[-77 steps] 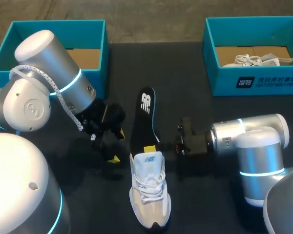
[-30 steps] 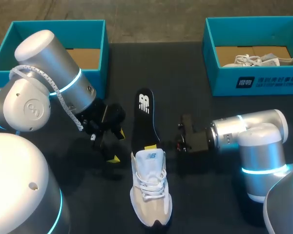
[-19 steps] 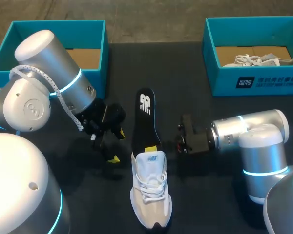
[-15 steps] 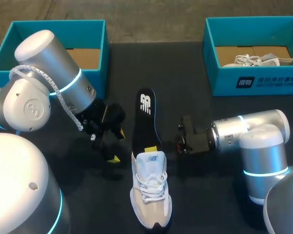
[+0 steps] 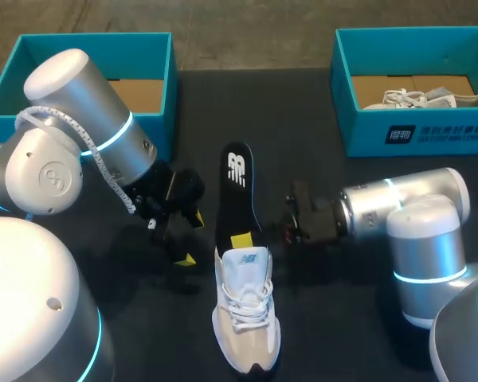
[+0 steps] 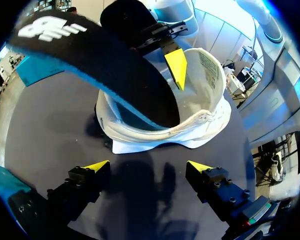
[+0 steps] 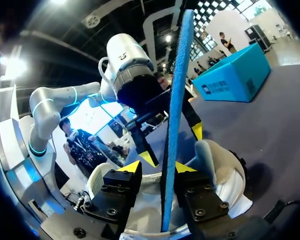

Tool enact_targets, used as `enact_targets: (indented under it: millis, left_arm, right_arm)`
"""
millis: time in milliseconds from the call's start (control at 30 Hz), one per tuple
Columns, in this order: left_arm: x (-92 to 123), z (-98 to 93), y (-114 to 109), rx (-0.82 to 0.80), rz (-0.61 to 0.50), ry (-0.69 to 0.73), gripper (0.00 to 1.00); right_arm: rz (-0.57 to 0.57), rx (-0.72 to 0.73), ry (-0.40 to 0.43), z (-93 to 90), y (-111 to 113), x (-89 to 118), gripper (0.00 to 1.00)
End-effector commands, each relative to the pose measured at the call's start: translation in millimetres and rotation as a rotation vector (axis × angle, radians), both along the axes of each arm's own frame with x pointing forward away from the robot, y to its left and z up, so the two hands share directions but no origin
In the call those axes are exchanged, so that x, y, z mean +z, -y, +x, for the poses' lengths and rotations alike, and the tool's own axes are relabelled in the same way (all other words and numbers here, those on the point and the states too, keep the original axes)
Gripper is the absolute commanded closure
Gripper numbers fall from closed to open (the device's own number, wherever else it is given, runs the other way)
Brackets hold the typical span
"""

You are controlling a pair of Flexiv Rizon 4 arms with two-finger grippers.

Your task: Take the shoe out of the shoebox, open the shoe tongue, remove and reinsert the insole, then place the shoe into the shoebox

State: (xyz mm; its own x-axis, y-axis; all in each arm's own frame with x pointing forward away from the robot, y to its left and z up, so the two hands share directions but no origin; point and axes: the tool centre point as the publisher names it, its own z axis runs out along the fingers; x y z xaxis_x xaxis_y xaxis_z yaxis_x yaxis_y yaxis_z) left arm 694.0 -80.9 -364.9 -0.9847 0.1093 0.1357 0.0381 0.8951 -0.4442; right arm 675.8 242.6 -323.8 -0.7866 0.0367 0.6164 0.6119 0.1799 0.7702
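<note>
A white and beige shoe [image 5: 244,306] lies on the dark table, toe toward me. A black insole [image 5: 237,189] with a blue edge sticks out of its heel opening and slants away over the table. My right gripper [image 5: 244,238] is at that opening, its fingers on either side of the insole [image 7: 176,100]. One fingertip [image 7: 183,168] is against the insole, the other [image 7: 131,168] stands apart from it, so the gripper [image 7: 157,168] is open. My left gripper [image 6: 149,167] is open and empty just left of the shoe [image 6: 195,117], pointing at its side.
A teal shoebox [image 5: 158,48] stands at the back left, partly behind my left arm. A second teal shoebox [image 5: 414,131] at the back right holds another white shoe [image 5: 430,97].
My right gripper's fingers have spread apart around the insole, and its wrist has shifted slightly left. The left arm and the shoe have stayed put.
</note>
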Motion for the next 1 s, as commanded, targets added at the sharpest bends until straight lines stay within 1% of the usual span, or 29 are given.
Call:
enact_targets:
  millis: [33, 167, 333, 433, 467, 533, 567, 600, 833, 1000]
  left_arm:
    - [0, -0.7, -1, 0.0, -0.001, 0.001, 0.0]
    - [0, -0.7, -1, 0.0, -0.001, 0.001, 0.0]
    - [0, -0.7, -1, 0.0, -0.001, 0.001, 0.0]
    - [0, -0.7, -1, 0.0, -0.001, 0.001, 0.0]
    - [0, -0.7, -1, 0.0, -0.001, 0.001, 0.0]
    - [0, -0.7, -1, 0.0, -0.001, 0.001, 0.0]
    - [0, -0.7, -1, 0.0, -0.001, 0.001, 0.0]
    - [0, -0.7, -1, 0.0, -0.001, 0.001, 0.0]
    - [0, -0.7, -1, 0.0, -0.001, 0.001, 0.0]
    - [0, -0.7, -1, 0.0, -0.001, 0.001, 0.0]
  right_arm:
    - [-0.015, 0.01, 0.008, 2.3, -6, 6, 0.62]
    - [-0.021, 0.015, 0.013, 6.5, -10, 7, 0.63]
    - [-0.007, 0.006, 0.015, 11.6, -10, 6, 0.63]
    - [0.002, -0.002, 0.016, 13.4, -9, 7, 0.67]
    - [0.004, -0.006, 0.017, 13.9, -9, 7, 0.69]
    - [0.009, -0.017, 0.016, 15.0, -7, 8, 0.81]
    - [0.01, -0.019, 0.016, 15.6, -7, 8, 0.96]
    - [0.011, -0.021, 0.014, 16.0, -7, 8, 1.0]
    - [0.007, -0.022, 0.002, 17.1, -8, 6, 1.0]
    - [-0.001, -0.025, -0.031, 16.2, -8, 1, 1.0]
